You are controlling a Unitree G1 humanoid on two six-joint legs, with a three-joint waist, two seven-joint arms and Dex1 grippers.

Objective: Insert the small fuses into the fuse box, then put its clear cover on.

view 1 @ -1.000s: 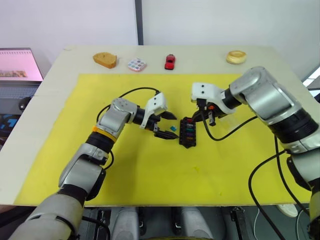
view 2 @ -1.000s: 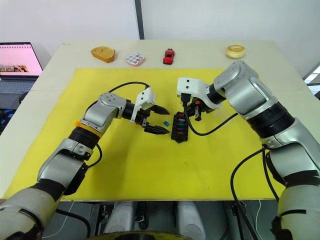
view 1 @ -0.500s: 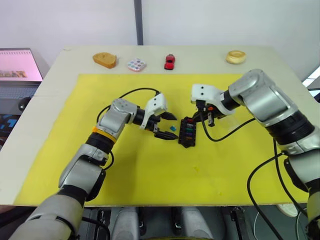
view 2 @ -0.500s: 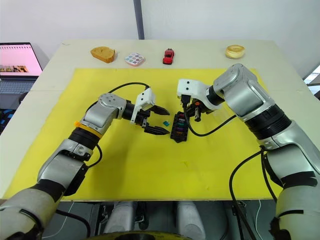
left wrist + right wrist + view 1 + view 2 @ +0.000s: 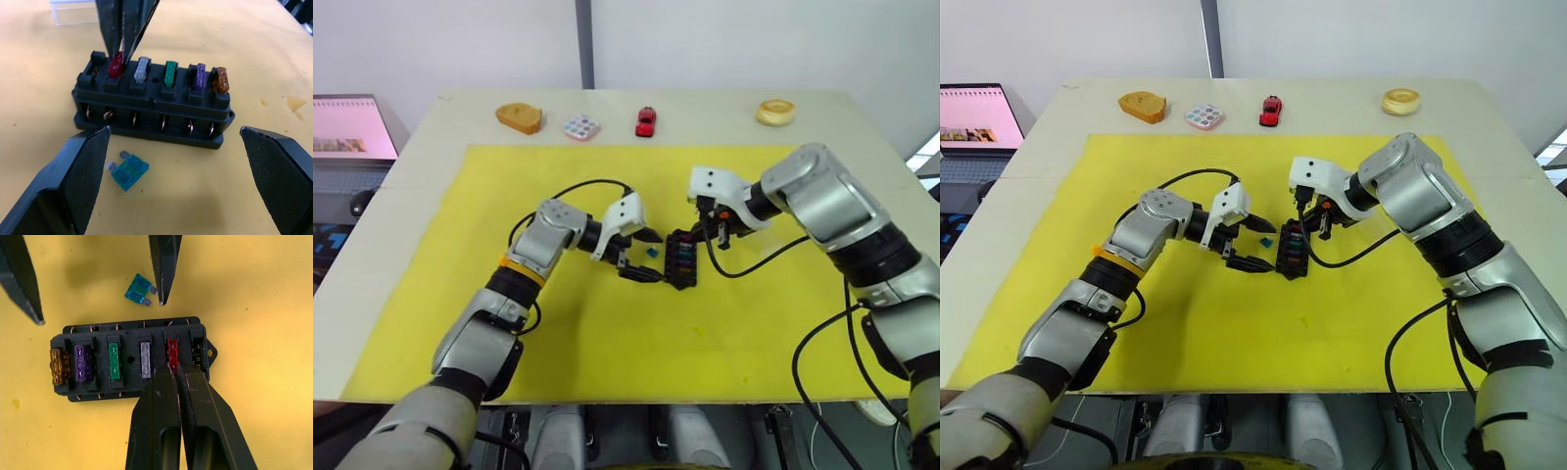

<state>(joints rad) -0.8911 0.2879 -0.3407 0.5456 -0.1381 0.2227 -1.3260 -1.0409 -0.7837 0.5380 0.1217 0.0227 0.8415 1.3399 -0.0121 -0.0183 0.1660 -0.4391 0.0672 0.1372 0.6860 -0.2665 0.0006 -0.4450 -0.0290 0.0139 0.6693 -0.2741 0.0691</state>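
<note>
Closer now, the left gripper (image 5: 642, 255) gapes wide, straddling the loose teal fuse (image 5: 127, 172) beside the fuse box (image 5: 129, 358). Right gripper (image 5: 177, 369), pinched on the red fuse (image 5: 171, 348), should press straight down.

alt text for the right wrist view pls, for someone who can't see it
The right tool, shut, presses a red fuse into the black fuse box, beside grey, green, purple and amber fuses already seated. A teal fuse lies loose on the yellow mat between the open left tool's fingers.

Teal fuse (image 5: 128, 172) loose beside fuse box (image 5: 151, 105).
</note>
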